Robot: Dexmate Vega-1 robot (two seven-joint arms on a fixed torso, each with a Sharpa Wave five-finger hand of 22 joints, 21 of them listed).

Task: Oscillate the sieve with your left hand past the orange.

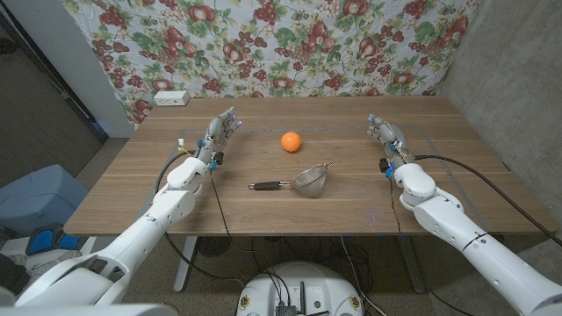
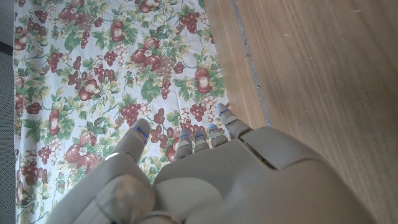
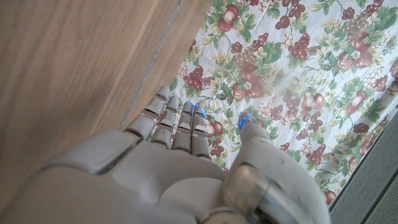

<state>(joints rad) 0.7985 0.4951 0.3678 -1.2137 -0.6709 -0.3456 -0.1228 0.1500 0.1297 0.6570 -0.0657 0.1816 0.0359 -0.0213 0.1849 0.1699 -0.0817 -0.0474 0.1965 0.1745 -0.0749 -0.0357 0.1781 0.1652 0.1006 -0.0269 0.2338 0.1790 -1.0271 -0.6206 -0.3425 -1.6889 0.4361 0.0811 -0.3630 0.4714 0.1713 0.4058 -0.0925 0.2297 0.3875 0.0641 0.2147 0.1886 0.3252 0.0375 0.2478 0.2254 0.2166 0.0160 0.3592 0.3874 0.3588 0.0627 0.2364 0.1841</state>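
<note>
Sieve (image 1: 311, 181) mid-bench (image 1: 439, 202), orange (image 1: 291, 141) at its 11 o'clock; left robot hand (image 1: 221, 132), right robot hand (image 1: 387, 137) spread, holding nothing

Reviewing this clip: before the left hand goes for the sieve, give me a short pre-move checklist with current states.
1. Left hand free, holding nothing, fingers apart: ok.
2. Sieve on the table, untouched by either hand: ok.
3. Sieve handle points toward the robot's left side, nothing on it: ok.
4. Orange sits apart from the sieve, farther back on the table: ok.
5. Right hand well away from the sieve, holding nothing: ok.
6. Whether the sieve bowl is empty: cannot tell.
</note>
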